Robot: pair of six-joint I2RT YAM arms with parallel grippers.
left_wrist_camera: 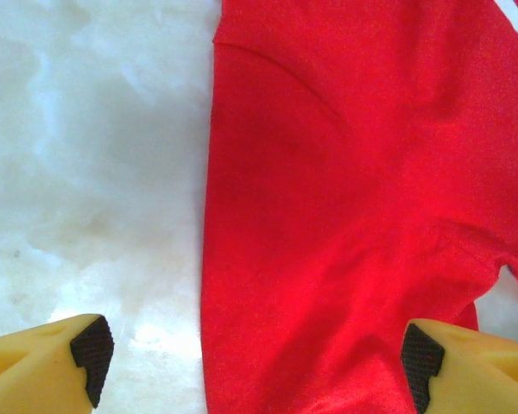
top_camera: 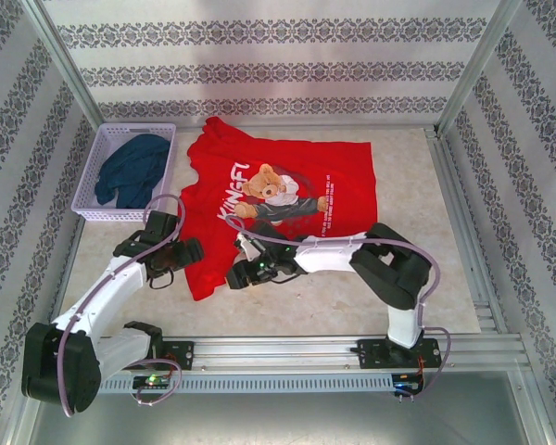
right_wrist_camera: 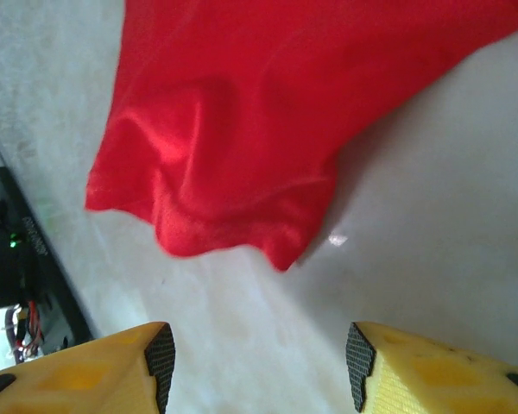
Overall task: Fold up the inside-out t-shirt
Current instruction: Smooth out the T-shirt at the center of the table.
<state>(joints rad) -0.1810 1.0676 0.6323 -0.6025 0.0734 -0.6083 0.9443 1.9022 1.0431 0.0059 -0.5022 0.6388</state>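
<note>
Red t-shirt (right_wrist_camera: 242, 129) corner just ahead of empty R end effector (right_wrist_camera: 259, 366)

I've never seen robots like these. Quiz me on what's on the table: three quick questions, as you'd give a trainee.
1. True or false: the red t-shirt lies spread on the table, printed side up.
2. What lies in the white basket? A) a dark blue garment B) a towel C) a pair of socks
3. Fill in: the left gripper and the right gripper both have their jaws ____, holding nothing.
Key: 1 true; 2 A; 3 open.
</note>
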